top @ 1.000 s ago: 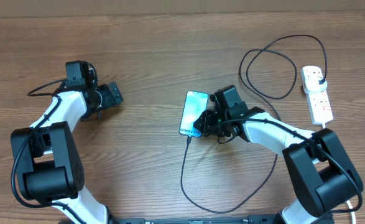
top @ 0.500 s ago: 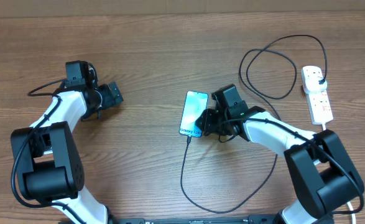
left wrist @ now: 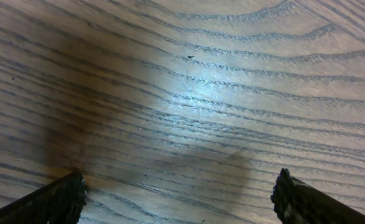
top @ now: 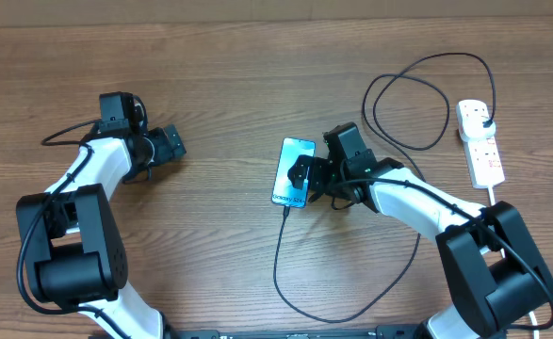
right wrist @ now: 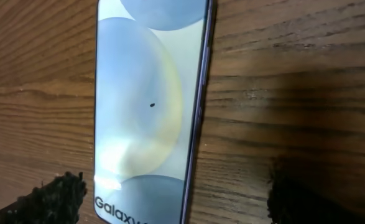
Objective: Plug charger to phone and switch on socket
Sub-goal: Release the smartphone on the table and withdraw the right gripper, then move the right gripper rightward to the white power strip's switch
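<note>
Phone (top: 295, 169): flat on tabletop (top: 257, 75), centre; cable (top: 281, 254) seemingly plugged into its near end.
Right fingers (right wrist: 61, 194): spread, empty, over phone.
Left fingers (left wrist: 58, 199): spread, idle.
Remaining: power strip (top: 483, 151) switch, far right.

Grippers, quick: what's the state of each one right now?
Left gripper: open, holding nothing.
Right gripper: open, jaws spread above the phone, not gripping it.

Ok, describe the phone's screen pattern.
The phone shows pale overlapping circles, grey-blue and cream; clearest in right wrist view.
</note>
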`<state>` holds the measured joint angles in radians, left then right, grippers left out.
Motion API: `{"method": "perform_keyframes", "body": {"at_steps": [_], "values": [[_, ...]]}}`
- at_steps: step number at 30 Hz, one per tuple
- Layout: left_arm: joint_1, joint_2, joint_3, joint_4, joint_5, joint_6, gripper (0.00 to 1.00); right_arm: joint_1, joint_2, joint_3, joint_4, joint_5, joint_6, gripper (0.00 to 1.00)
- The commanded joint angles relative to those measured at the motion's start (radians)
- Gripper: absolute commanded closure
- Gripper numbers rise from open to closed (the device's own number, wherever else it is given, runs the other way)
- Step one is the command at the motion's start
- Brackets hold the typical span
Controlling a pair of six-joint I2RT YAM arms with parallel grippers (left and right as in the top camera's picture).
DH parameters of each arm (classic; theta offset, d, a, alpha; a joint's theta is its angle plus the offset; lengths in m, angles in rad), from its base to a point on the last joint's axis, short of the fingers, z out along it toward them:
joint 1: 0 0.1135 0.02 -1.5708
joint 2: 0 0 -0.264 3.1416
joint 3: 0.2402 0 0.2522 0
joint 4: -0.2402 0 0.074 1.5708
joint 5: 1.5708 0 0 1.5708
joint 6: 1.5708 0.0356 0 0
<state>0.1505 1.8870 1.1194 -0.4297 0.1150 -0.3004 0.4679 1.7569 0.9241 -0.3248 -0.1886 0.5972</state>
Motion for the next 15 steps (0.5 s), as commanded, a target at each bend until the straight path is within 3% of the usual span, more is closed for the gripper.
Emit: {"method": "perform_keyframes", "body": {"at_steps": [1,5,10,15], "values": [[0.006,0.056,-0.042,-0.026,-0.021,-0.003,0.0,-0.026,0.022,0.0,-0.098,0.053,0.004,0.2],[0.006,0.056,-0.042,-0.026,-0.021,-0.003,0.0,-0.073,-0.048,0.134,-0.29,0.061,0.003,0.23],[0.006,0.056,-0.042,-0.026,-0.021,-0.003,0.0,-0.148,-0.082,0.365,-0.609,0.161,0.003,0.0],[0.006,0.056,-0.042,-0.026,-0.021,-0.003,0.0,-0.251,-0.081,0.469,-0.756,0.353,0.004,0.0]]}}
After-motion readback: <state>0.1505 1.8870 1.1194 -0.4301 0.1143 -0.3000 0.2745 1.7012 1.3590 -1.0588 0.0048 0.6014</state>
